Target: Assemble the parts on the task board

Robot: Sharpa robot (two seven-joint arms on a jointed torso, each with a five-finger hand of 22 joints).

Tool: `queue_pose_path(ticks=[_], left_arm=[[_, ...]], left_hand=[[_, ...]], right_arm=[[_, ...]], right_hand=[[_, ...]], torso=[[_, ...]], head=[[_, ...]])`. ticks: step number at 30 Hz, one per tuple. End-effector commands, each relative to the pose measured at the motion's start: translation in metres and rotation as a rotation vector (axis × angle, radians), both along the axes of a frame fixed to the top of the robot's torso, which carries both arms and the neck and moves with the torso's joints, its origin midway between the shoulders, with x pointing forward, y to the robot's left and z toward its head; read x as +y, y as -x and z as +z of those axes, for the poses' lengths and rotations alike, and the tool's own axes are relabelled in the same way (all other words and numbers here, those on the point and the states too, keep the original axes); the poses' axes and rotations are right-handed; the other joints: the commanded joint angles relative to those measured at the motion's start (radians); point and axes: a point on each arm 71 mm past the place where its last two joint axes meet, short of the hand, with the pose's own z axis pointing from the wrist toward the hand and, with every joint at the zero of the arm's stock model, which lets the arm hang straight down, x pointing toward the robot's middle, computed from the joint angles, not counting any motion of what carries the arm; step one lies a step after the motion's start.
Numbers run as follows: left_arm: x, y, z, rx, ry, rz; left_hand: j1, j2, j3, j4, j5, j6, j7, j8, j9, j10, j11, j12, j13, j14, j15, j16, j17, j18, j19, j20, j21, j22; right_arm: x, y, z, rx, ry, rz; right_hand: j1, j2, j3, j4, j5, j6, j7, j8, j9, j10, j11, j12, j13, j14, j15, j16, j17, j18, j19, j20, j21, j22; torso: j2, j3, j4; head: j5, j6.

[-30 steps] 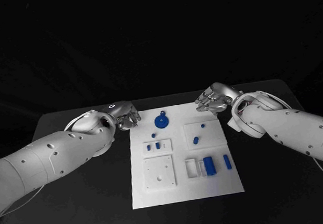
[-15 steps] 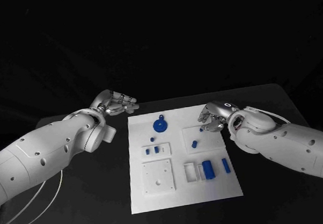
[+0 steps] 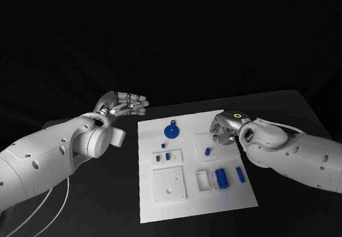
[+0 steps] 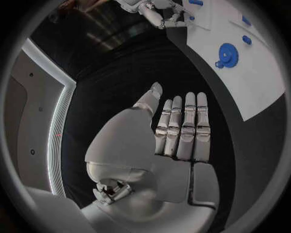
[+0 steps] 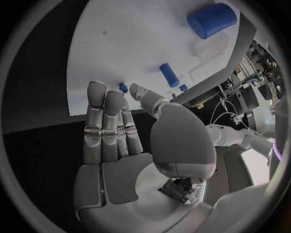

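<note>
Judging progress from the head view, I put the assembly at an early stage. The task board (image 3: 194, 167) lies flat in the middle of the black table (image 3: 107, 216), and I count several blue parts loose on its face: a round blue disc (image 3: 172, 131) near the far end, small blue pegs (image 3: 164, 157) at mid-board, another small peg (image 3: 208, 150) beside the right hand, and 2 longer blue blocks (image 3: 221, 178) at the near right, one seemingly seated in a white holder. I cannot confirm which, if any, are properly seated.

My left hand (image 3: 123, 105) is raised off the board's far left corner, fingers straight and side by side, palm bare, holding nothing, as the left wrist view (image 4: 182, 128) bears out. My right hand (image 3: 224, 129) hovers at the board's right edge, fingers curled and likewise without a part, confirmed in the right wrist view (image 5: 112, 128).

Finding: no part is in hand, so most picking and fitting appears outstanding.
</note>
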Motion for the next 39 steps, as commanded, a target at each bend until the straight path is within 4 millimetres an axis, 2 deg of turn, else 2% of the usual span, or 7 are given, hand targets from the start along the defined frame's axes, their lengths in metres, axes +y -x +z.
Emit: queue_pose_path(ticks=[1,12,17,27,33,39], left_arm=[[-0.001,0.0,0.003,0.004,0.063,-0.011],[0.001,0.0,0.003,0.008,0.065,-0.006],[0.001,0.0,0.002,0.011,0.064,-0.005],[0.002,-0.001,0.002,0.017,0.06,-0.002],[0.004,-0.002,0.001,0.013,0.053,0.008],[0.006,-0.002,0.001,0.012,0.05,0.013]], left_hand=[[0.003,0.013,-0.01,-0.002,-0.005,-0.004,0.002,-0.003,0.0,-0.003,0.005,-0.006,-0.001,-0.008,0.002,-0.004,-0.001,0.013,0.014,0.0,0.006,-0.05],[0.002,0.017,-0.015,-0.001,-0.005,-0.003,0.007,-0.003,0.001,-0.002,0.011,-0.007,-0.001,-0.009,0.008,-0.004,-0.001,0.016,0.026,0.002,0.01,-0.102],[0.002,0.018,-0.018,0.004,-0.004,-0.005,0.009,-0.003,0.0,-0.004,0.014,-0.006,-0.001,-0.01,0.01,-0.004,-0.001,0.017,0.029,0.002,0.012,-0.118],[0.001,0.018,-0.019,0.006,-0.004,-0.005,0.009,-0.003,0.001,-0.005,0.015,-0.006,-0.001,-0.01,0.01,-0.004,-0.001,0.017,0.031,0.003,0.012,-0.122],[0.002,0.014,-0.021,0.007,-0.004,-0.015,0.013,-0.004,0.0,-0.013,0.019,-0.006,-0.001,-0.014,0.012,-0.004,-0.002,0.018,0.032,0.004,0.013,-0.126],[0.002,0.014,-0.021,0.007,-0.004,-0.015,0.013,-0.004,0.0,-0.013,0.019,-0.006,-0.001,-0.014,0.012,-0.004,-0.002,0.018,0.032,0.004,0.013,-0.126]], right_arm=[[0.003,0.002,-0.002,-0.012,0.043,0.007],[0.005,0.005,-0.01,0.005,0.073,0.008],[0.004,0.005,-0.013,-0.003,0.087,-0.003],[0.004,0.005,-0.015,-0.018,0.11,-0.01],[0.005,0.006,-0.016,-0.032,0.129,-0.01],[0.005,0.007,-0.016,-0.036,0.147,-0.011]], right_hand=[[0.001,-0.009,0.009,0.002,0.006,0.001,-0.001,0.0,0.0,0.002,-0.001,-0.003,-0.001,-0.003,0.006,0.005,-0.002,-0.004,0.04,0.006,0.005,-0.002],[0.005,0.002,0.035,0.0,0.007,0.029,-0.008,0.0,0.003,0.035,-0.011,-0.003,-0.001,-0.005,-0.001,0.01,-0.003,-0.011,0.039,-0.001,0.019,0.0],[0.012,0.017,0.063,-0.007,0.003,0.037,-0.008,0.0,0.004,0.042,-0.012,-0.003,-0.001,-0.007,-0.003,0.014,-0.002,-0.011,0.038,-0.003,0.029,0.006],[0.016,0.046,0.096,-0.043,0.015,0.057,-0.011,0.0,0.005,0.067,-0.018,-0.003,-0.001,-0.01,-0.009,0.022,0.002,-0.012,0.034,-0.009,0.058,0.037],[0.015,0.045,0.102,-0.06,0.043,0.075,-0.015,0.001,0.005,0.085,-0.023,-0.002,0.0,-0.011,-0.013,0.027,0.006,-0.013,0.033,-0.013,0.077,0.057],[0.012,0.046,0.096,-0.065,0.042,0.084,-0.018,0.001,0.005,0.096,-0.027,-0.002,0.0,-0.012,-0.016,0.027,0.006,-0.014,0.031,-0.016,0.078,0.066]], torso=[[0.001,0.0021,0.0],[0.001,0.003,-0.0009],[0.001,0.0026,0.0003],[0.001,0.002,-0.0007],[0.0,0.0021,-0.0006],[0.0,0.002,-0.0011]], head=[[0.001,-0.003],[0.003,-0.008],[0.003,-0.01],[0.003,-0.015],[0.003,-0.016],[0.002,-0.018]])
